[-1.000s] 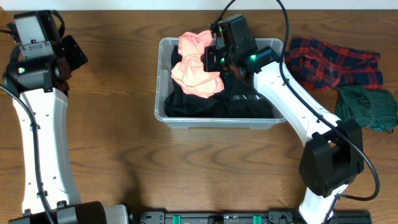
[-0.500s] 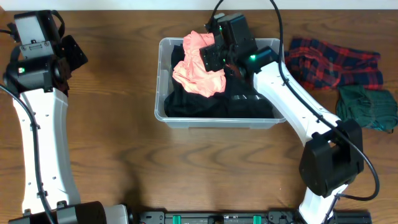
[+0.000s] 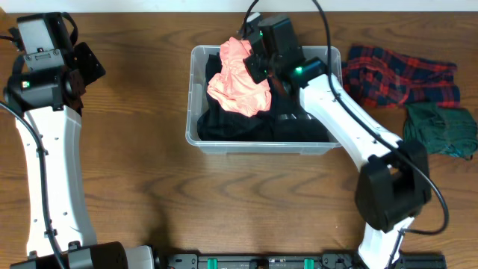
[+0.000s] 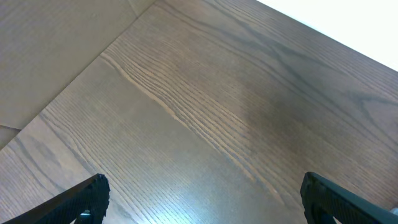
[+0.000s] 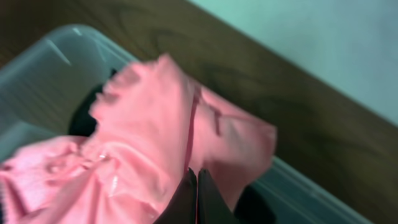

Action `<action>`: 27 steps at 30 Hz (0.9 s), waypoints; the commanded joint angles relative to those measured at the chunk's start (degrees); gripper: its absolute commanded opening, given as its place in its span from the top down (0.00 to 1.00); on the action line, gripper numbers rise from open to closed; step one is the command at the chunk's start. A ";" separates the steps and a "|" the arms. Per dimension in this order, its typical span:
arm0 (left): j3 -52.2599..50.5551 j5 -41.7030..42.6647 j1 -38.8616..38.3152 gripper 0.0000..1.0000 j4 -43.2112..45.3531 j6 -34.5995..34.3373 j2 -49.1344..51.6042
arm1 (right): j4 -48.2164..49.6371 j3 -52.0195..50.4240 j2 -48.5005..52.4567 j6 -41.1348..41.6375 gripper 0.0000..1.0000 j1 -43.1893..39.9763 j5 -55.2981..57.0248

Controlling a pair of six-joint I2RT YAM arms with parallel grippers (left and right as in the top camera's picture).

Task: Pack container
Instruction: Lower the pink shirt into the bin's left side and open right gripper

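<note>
At the 12 o'clock side of the wooden bench (image 3: pixel 149 172), the clear, colourless plastic rectangular container (image 3: pixel 196 112) stands upright, with black fabric clothing (image 3: pixel 246 125) across its floor. Over the middle of its 12 o'clock wall the right claw (image 5: pixel 195 186) is closed to a narrow pinch. Its tips appear to grip a fold of the crumpled salmon-pink fabric garment (image 3: pixel 237 86), which lies heaped on the black clothing with one part raised against the 12 o'clock wall. The step in hand is judged to be settling this garment into the container. The next move calls for lowering the fabric toward the container's centre so that nothing hangs over the rim, then releasing. At 3 o'clock of the container, a red-and-navy plaid cloth (image 3: pixel 399 75) and a dark green cloth (image 3: pixel 441 128) lie on the bench, probably next to be packed. The left claw (image 4: pixel 205 194) hangs at 9 o'clock, wide and holding nothing.
</note>
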 commanded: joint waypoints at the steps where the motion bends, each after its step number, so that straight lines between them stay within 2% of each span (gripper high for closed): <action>1: -0.07 -0.72 0.20 0.02 0.02 0.04 0.07 | -0.11 0.26 4.57 -0.83 0.99 0.70 0.07; 7: -0.07 -0.72 0.20 0.02 0.02 0.04 0.07 | -1.99 0.28 10.84 -0.72 0.99 1.14 -8.24; 13: -0.07 -0.72 0.20 0.02 0.02 0.04 0.07 | -2.97 0.28 12.00 -0.61 0.98 1.31 -7.15; 27: -0.07 -0.72 0.20 0.02 0.02 0.04 0.07 | -1.40 3.28 0.35 -0.61 0.98 2.01 -6.16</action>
